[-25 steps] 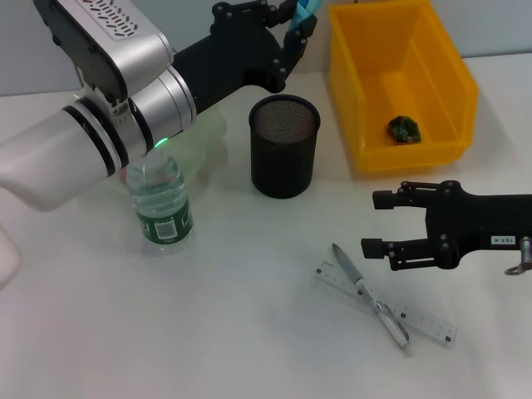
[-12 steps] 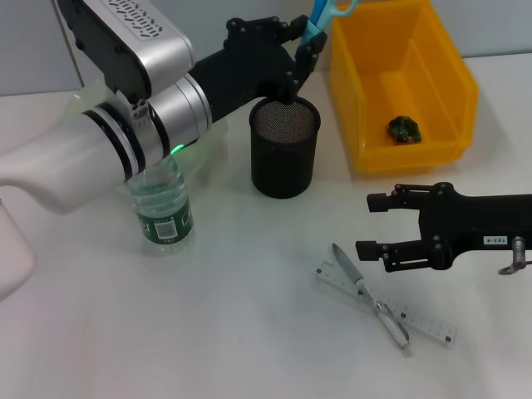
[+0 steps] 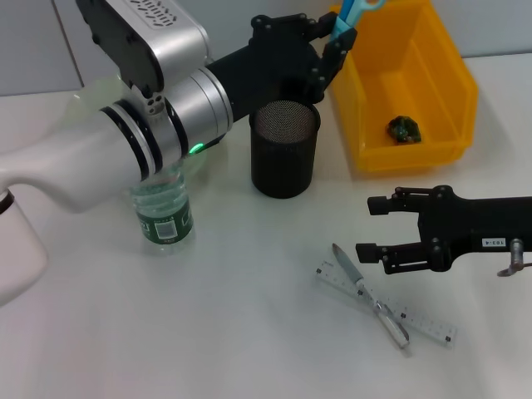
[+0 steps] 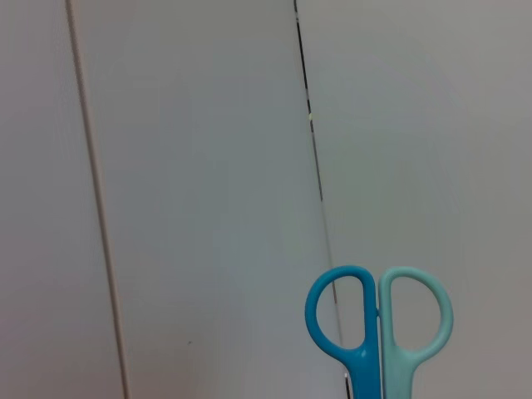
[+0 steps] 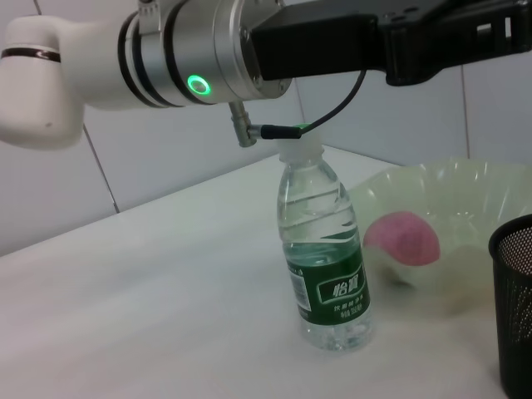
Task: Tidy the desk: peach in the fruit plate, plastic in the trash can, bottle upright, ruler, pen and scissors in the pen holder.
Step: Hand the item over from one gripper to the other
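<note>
The desk [image 3: 208,332] spreads white across the head view, and the left arm reaches over it from the near left edge toward the far side, its silver and black links crossing above the bottle. At its end the left gripper [image 3: 337,37] is clamped on the scissors [image 3: 353,10], blue handles pointing up, held in the air above the gap between the pen holder and the trash can, nearer the bin's wall. The left wrist view shows those two handle loops [image 4: 379,320] side by side, one deeper blue, one paler, against a bare wall.

The trash can [image 3: 453,91] sits at the far right, a small dark green crumpled scrap [image 3: 405,129] lying inside. The fruit plate [image 5: 465,208] stands at the far left behind the bottle, with the peach [image 5: 403,241] resting in it. The pen holder [image 3: 284,148] stands mid-desk toward the far edge. The bottle [image 3: 162,208] is upright near the left edge, cap on.

Right gripper [image 3: 374,226], fingers spread apart and holding nothing, hovers low over the right side of the desk, reaching in from the right edge. Just beside it toward the near edge the ruler [image 3: 416,317] lies flat, the pen [image 3: 368,293] crossed on top of it.
</note>
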Robot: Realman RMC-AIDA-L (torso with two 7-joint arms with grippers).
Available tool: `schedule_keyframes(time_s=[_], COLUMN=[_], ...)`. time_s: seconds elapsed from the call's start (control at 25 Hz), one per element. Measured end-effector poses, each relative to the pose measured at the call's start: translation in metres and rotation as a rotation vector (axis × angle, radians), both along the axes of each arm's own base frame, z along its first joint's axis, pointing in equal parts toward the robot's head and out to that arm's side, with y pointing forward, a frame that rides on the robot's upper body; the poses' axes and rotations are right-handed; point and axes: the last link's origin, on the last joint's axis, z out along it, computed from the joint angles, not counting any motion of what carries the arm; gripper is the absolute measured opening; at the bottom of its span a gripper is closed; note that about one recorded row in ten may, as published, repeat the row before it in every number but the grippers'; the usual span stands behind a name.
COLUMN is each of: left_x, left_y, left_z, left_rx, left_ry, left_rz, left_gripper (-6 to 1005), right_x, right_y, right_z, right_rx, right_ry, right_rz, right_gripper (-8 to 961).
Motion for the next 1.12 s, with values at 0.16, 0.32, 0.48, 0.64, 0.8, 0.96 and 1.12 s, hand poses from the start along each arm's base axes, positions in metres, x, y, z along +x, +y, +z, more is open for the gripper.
schedule_keyframes(time_s=[0.16,0.32,0.48,0.64,0.8,0.96,1.12], left_x=[0.001,0.000,-0.002,-0.006,-0.010,-0.011,-0.012], left_y=[0.001,0.006,0.008,0.012,0.014,0.013,0.014], left_z=[0.000,-0.001,-0.002,0.000,-0.001,-0.002,-0.003], left_rx=[0.001,0.015,0.022,0.052,0.059,0.057,0.059], left_ry=[-0.003,0.019,0.030,0.056,0.073,0.081,0.086], left_rz=[0.010,0.031,0.039,0.050,0.064,0.065,0.069], left_gripper=[234,234,234,234,234,234,234], right_x=[0.000,-0.002,-0.005,-0.006,-0.007,-0.010,-0.011], right_y=[0.000,0.002,0.004,0.005,0.005,0.008,0.009], right_z=[0.000,-0.001,-0.002,-0.003,-0.004,-0.005,-0.005], right_rx=[-0.001,-0.003,-0.006,-0.010,-0.013,-0.015,-0.015], right_ry=[0.000,0.001,0.004,0.008,0.010,0.012,0.012], right_rz=[0.000,0.006,0.014,0.016,0.018,0.024,0.026], right_gripper=[808,807,807,806,806,805,805])
